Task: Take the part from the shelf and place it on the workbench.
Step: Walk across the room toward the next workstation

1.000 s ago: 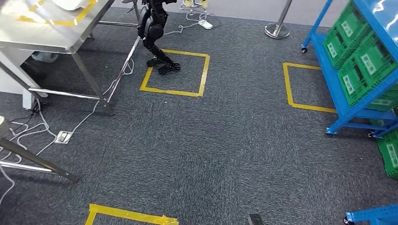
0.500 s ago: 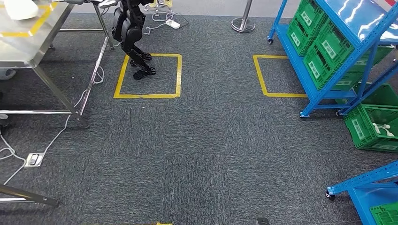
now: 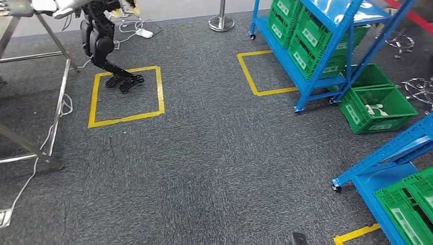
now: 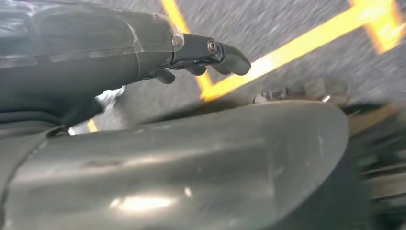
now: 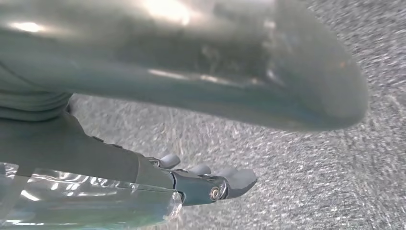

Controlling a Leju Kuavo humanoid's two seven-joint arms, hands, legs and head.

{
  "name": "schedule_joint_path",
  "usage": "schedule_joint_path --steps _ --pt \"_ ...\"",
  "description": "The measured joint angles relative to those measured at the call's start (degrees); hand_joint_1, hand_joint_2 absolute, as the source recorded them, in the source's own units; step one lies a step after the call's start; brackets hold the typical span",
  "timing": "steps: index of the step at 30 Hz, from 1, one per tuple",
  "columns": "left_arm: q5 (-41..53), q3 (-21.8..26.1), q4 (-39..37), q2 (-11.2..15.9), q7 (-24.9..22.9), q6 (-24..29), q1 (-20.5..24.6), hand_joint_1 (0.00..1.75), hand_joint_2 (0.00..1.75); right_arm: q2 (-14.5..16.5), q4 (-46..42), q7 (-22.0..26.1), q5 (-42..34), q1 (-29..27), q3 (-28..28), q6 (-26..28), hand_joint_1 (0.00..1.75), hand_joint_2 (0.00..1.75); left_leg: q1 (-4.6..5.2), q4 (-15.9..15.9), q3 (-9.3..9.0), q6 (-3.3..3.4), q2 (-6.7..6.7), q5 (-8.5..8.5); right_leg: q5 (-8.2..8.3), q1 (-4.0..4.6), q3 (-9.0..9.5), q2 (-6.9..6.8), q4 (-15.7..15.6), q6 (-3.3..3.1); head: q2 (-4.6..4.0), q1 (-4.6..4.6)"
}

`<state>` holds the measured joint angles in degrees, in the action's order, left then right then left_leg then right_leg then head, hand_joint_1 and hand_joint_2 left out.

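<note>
A: Part — can't pick it out; presumably in a green bin [image 3: 309, 47] on the blue shelf [image 3: 327, 61], now nearer centre as the view swings right.
B: Hands?
A: Left hand [image 4: 210, 55] and right hand [image 5: 210, 184] hang empty, fingers loosely extended — approach phase.

— What do you see underfoot?
— Rough, matt grey carpet [image 3: 214, 153], glossy yellow tape [image 3: 161, 92].
— And the shelf [image 3: 327, 46]?
— You've smooth blue painted metal, holding glossy green plastic crates [image 3: 380, 107].

Dark grey speckled carpet [image 3: 214, 168] with yellow tape squares [image 3: 125, 96], bright blue shelf [image 3: 327, 61] frames stuffed with green crates [image 3: 378, 108], plus a black robot [image 3: 102, 43] standing on one square.
</note>
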<state>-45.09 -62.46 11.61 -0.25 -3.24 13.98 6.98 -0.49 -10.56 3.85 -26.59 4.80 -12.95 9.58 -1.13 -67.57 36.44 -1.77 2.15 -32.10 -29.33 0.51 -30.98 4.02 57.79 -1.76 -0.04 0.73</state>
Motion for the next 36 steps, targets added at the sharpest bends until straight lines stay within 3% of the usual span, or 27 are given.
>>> schedule_joint_path --steps 1,3,5,6,8,10,12,13,15,17,19,21,23,25,27,28,30,32,34,36 --pt "-0.1 0.0 0.0 0.2 1.1 0.4 0.0 0.0 0.0 0.1 0.0 0.3 0.0 0.0 0.0 -0.4 0.0 0.0 -0.15 3.5 -1.36 0.11 1.65 1.67 -0.31 -0.05 0.03 0.79 0.3 0.29 0.0 -0.24" --pt "-0.4 0.0 0.0 0.5 3.4 1.1 0.0 0.0 0.0 0.3 0.0 0.7 0.1 0.2 0.1 -0.7 0.0 0.0 -0.24 7.2 -3.06 0.33 4.0 2.52 -0.67 -0.41 -0.25 2.27 0.7 1.04 0.0 -0.51" --pt "-0.7 0.0 -0.1 0.6 5.1 1.5 0.1 0.0 0.0 0.5 0.0 0.7 0.2 0.2 0.1 -0.8 0.0 0.0 -0.05 8.0 -3.58 0.7 2.87 2.22 -0.59 -0.79 -0.51 3.89 0.5 1.79 0.0 -0.59" --pt "-0.8 0.0 -0.1 0.7 5.6 1.7 0.1 0.0 0.0 0.6 0.0 0.7 0.2 0.1 0.1 -0.8 0.0 0.0 -0.05 8.4 -3.86 0.96 2.04 2.25 -0.7 -0.83 -0.6 3.77 0.6 2.08 0.0 -0.54" --pt "-0.8 0.0 -0.1 0.7 6.2 1.8 0.2 0.0 0.0 0.8 0.0 0.7 0.3 0.2 0.1 -0.9 0.0 0.0 -0.11 9.1 -4.59 1.53 -0.1 2.2 -2.18 -0.66 -1.9 1.06 3.2 2.66 0.0 0.1" --pt "-0.8 0.0 -0.2 0.7 6.8 1.9 0.1 0.0 0.0 0.9 0.0 0.7 0.5 0.4 0.1 -0.9 0.0 0.0 0.09 9.4 -5.19 1.88 -2.45 1.8 -5.18 -0.68 -5.5 -2.51 9.9 3.2 0.0 0.86" --pt "-1.0 0.0 -0.2 0.8 7.2 2.1 0.0 0.0 0.0 1.0 0.0 0.6 0.8 0.2 0.1 -1.0 0.0 0.0 0.21 9.4 -5.65 1.93 -4.54 1.24 -6.45 -0.91 -8.77 -3.64 15.4 3.56 0.0 1.01" --pt "-1.1 0.0 -0.3 0.8 7.1 2.2 0.0 0.0 0.0 1.0 0.0 0.4 1.0 -0.1 0.1 -1.0 0.0 0.0 0.22 9.4 -5.93 1.87 -5.33 0.95 -5.48 -1.0 -9.05 -3.88 15.5 3.6 0.0 1.08" --pt "-1.3 0.0 -0.3 0.7 6.2 2.3 0.2 0.0 0.0 1.1 0.0 0.0 1.3 -0.5 0.1 -0.9 0.0 0.0 0.23 9.4 -6.68 1.65 -6.54 0.36 -1.22 -0.99 -6.66 -4.68 9.8 3.3 0.0 1.44" --pt "-1.6 0.0 -0.3 0.6 5.2 2.3 0.3 0.0 0.0 1.0 0.0 -0.5 1.5 -0.5 0.0 -0.7 0.0 0.0 0.31 9.5 -7.3 1.27 -7.48 -0.16 1.3 -0.4 -3.51 -6.95 3.1 2.55 0.0 1.79" --pt "-1.7 0.1 -0.3 0.5 3.8 2.2 0.4 0.0 0.0 1.0 0.0 -0.3 1.4 -0.4 0.0 -0.6 0.0 0.0 0.39 9.7 -7.6 0.73 -8.32 -0.48 1.07 0.33 -2.47 -8.34 0.8 1.77 0.0 1.88" --pt "-1.6 0.1 -0.3 0.5 1.7 2.1 0.5 0.0 0.0 0.8 0.0 0.9 0.8 -0.5 0.0 -0.7 0.0 0.0 0.28 9.9 -8.06 0.1 -8.78 -0.84 1.04 0.46 -2.24 -7.54 0.3 1.11 0.0 1.93" --pt "-1.1 0.1 -0.3 0.6 0.2 1.9 0.6 0.0 0.0 0.7 0.0 2.7 0.3 -0.5 0.0 -1.3 0.0 0.0 0.07 8.2 -7.77 -0.36 -5.48 -2.16 1.19 0.16 -1.55 -6.49 -0.5 0.48 0.0 1.79" --pt "-0.6 0.1 -0.3 0.7 -0.3 1.8 0.5 0.0 0.0 0.8 0.0 4.3 -0.3 -0.2 0.0 -2.2 0.0 0.0 0.04 1.8 -4.61 -0.47 -1.75 -5.05 1.17 -0.05 -1.04 -5.21 -0.9 -0.04 0.0 1.26" --pt "-0.1 0.0 -0.3 0.8 -0.3 1.6 0.3 0.0 0.0 1.2 0.0 5.2 -0.8 0.1 0.1 -2.7 0.0 0.0 0.1 -5.2 -0.21 -0.46 -1.5 -6.99 0.91 0.02 -0.74 -3.53 -0.8 -0.35 0.0 0.66" --pt "0.2 0.0 -0.3 0.8 -0.1 1.6 0.2 0.0 0.0 1.5 0.0 5.3 -1.0 0.1 0.1 -2.7 0.0 0.0 0.1 -6.4 1.08 -0.43 -1.63 -6.39 0.75 0.07 -0.51 -2.64 -0.8 -0.39 0.0 0.42" --pt "1.0 0.0 -0.4 0.8 0.6 1.6 0.1 0.0 0.0 2.0 0.0 5.3 -1.3 -0.1 0.1 -2.4 0.0 0.0 0.1 -2.5 0.67 -0.23 -1.24 -1.96 0.32 0.06 0.07 -0.84 -0.6 -0.2 0.0 -0.03" --pt "1.6 0.0 -0.4 0.8 1.6 1.6 0.2 0.0 0.0 2.4 0.0 5.1 -1.6 -0.1 0.1 -2.0 0.0 0.0 -0.14 4.3 -1.65 0.12 2.01 2.1 -0.27 -0.16 0.34 0.67 -0.2 0.26 0.0 -0.49" --pt "2.0 0.0 -0.4 0.6 2.2 1.7 0.2 0.0 0.0 2.4 0.0 4.8 -1.7 0.1 0.1 -1.7 0.0 0.0 -0.26 7.7 -2.99 0.42 4.35 2.72 -0.6 -0.52 -0.04 2.09 0.1 0.95 0.0 -0.69" --pt "2.1 0.0 -0.4 0.5 2.5 1.7 0.1 0.0 0.0 2.3 0.0 4.7 -1.8 0.2 0.2 -1.6 0.0 0.0 -0.19 8.6 -3.5 0.82 3.08 2.39 -0.57 -0.81 -0.47 3.67 0.0 1.67 0.0 -0.65"
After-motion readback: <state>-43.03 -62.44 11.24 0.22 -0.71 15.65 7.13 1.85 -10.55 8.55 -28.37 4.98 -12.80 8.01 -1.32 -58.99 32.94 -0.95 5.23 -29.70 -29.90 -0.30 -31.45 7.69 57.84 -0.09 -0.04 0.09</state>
